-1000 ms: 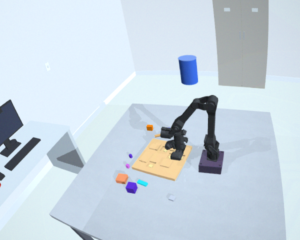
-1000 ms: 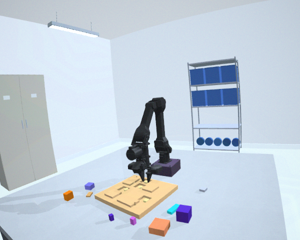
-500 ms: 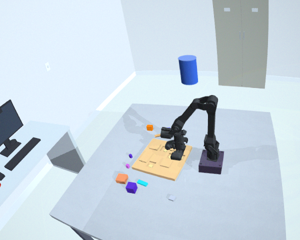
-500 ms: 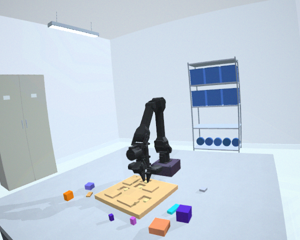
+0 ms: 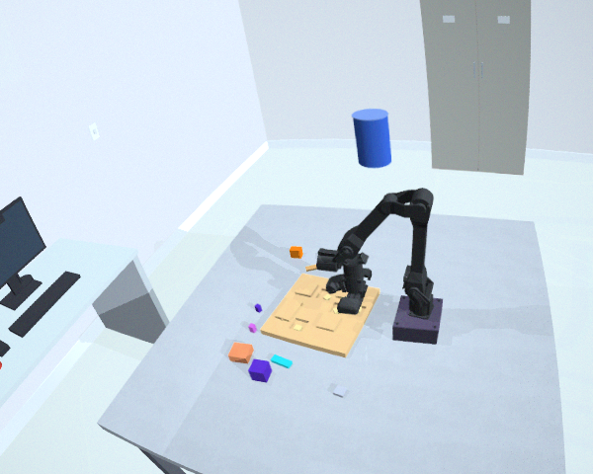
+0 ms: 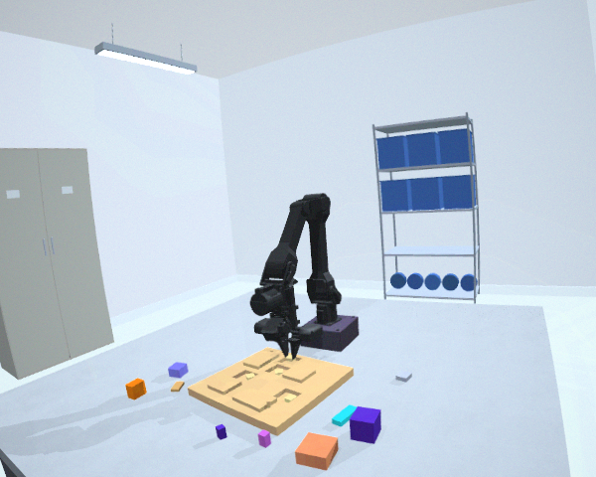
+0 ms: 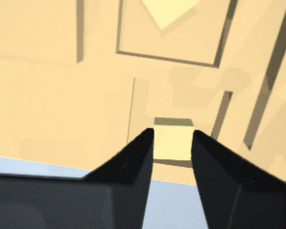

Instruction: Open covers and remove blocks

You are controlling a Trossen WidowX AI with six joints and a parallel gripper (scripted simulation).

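The tan puzzle board (image 5: 337, 346) (image 6: 334, 371) (image 7: 38, 105) lies on the table. My gripper (image 6: 290, 357) (image 7: 172, 136) points down at the board's edge on the robot's side and is shut on a pale yellow block (image 7: 173, 144), which looks to be at its well. Another pale block (image 6: 278, 371) (image 7: 169, 10) sits turned in a larger well beside it. A third block (image 5: 297, 327) (image 6: 289, 397) and a fourth block (image 5: 327, 296) (image 6: 250, 376) sit in uncovered wells. Raised tan covers (image 6: 299, 373) (image 6: 223, 386) stand beside the wells. The arm hides part of the board in the top view.
Around the board lie an orange cube (image 5: 296, 252) (image 6: 135, 389), a violet block (image 6: 178, 370), an orange box (image 5: 240, 353) (image 6: 316, 450), a purple cube (image 5: 260, 370) (image 6: 365, 424), a cyan bar (image 5: 282, 360) (image 6: 344, 414), a grey piece (image 5: 339, 390) (image 6: 403, 377) and several small pieces.
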